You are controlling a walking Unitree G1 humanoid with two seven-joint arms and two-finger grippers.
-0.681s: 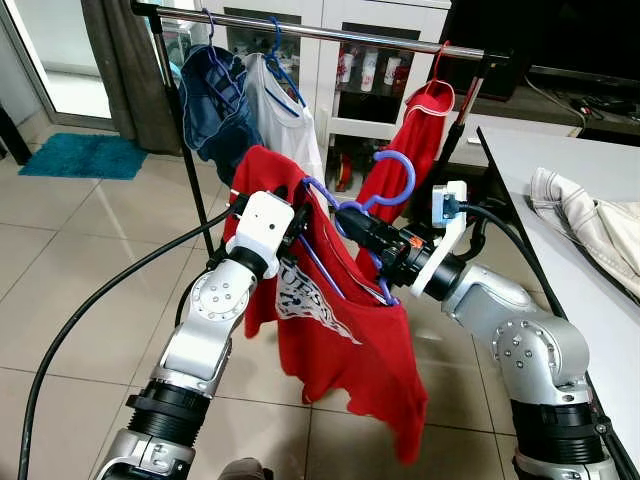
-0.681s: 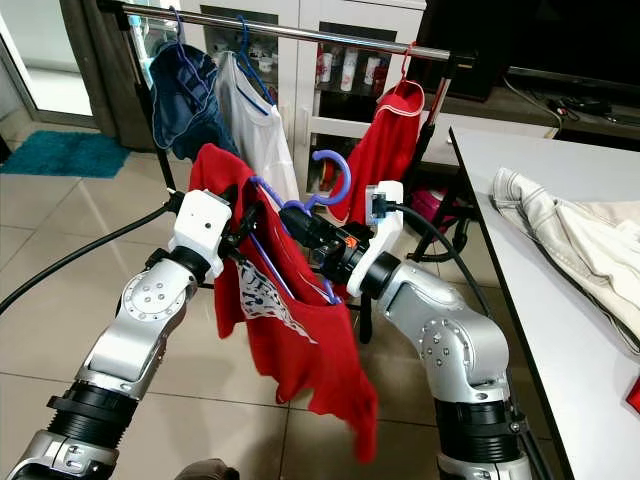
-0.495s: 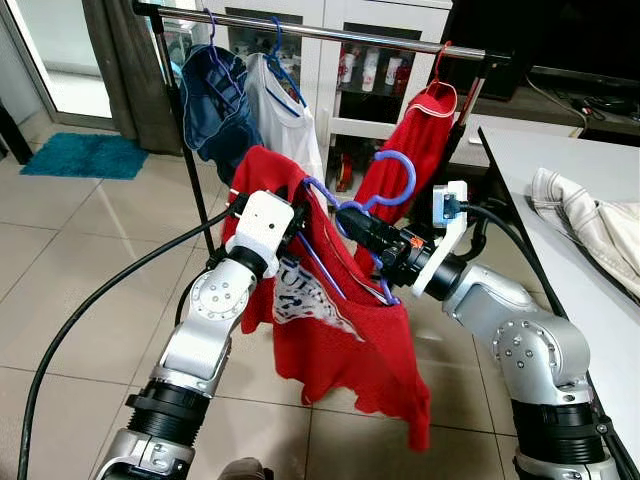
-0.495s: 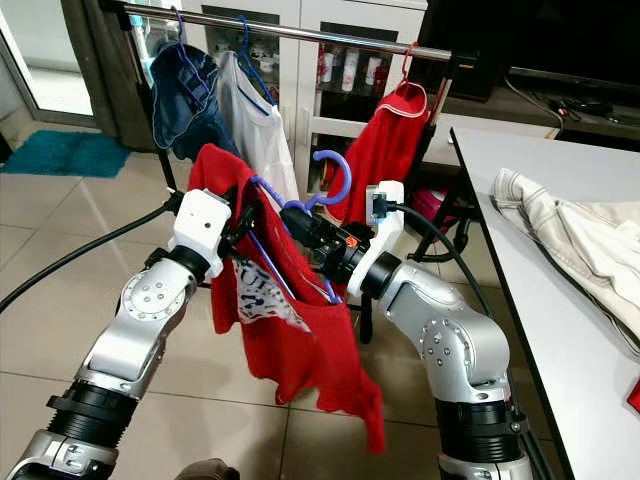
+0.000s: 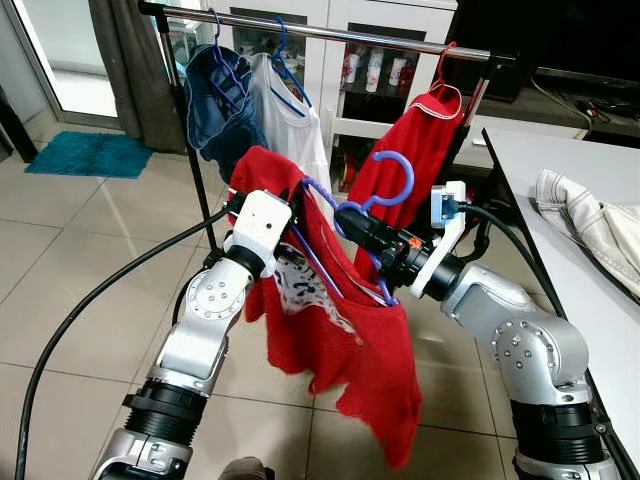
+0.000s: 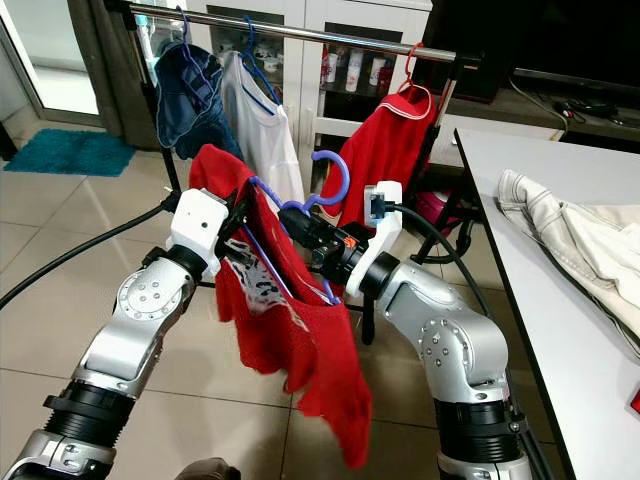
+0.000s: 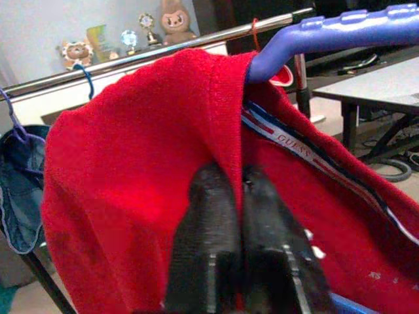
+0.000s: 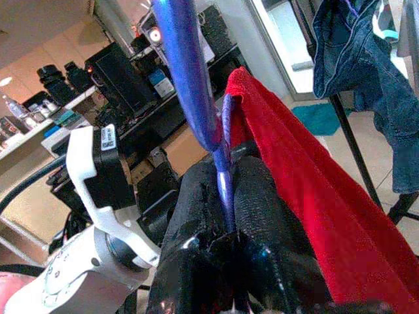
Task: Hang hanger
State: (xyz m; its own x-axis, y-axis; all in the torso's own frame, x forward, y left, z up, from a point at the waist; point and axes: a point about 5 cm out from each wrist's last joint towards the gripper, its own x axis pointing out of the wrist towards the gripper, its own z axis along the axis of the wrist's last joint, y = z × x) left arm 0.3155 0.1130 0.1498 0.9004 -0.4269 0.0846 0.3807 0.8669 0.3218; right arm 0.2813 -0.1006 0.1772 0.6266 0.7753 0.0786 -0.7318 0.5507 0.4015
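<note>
A purple plastic hanger (image 5: 385, 180) carries a red T-shirt (image 5: 350, 340) in front of me, its hook pointing up below the metal clothes rail (image 5: 330, 32). My right gripper (image 5: 352, 222) is shut on the hanger's neck (image 8: 222, 163). My left gripper (image 5: 292, 212) is shut on the red shirt's shoulder (image 7: 222, 150), pinching the fabric between its fingers (image 7: 209, 216). The shirt hangs down between my two arms.
On the rail hang a dark blue garment (image 5: 215, 100), a white top (image 5: 290, 120) and a red top (image 5: 425, 135). A white table (image 5: 560, 240) with a pale jacket (image 5: 590, 225) stands at the right. A black cable (image 5: 90, 310) trails over the tiled floor.
The shirt's lower hem has swung and bunched up. The camera has shifted slightly. Both grippers keep their holds.
</note>
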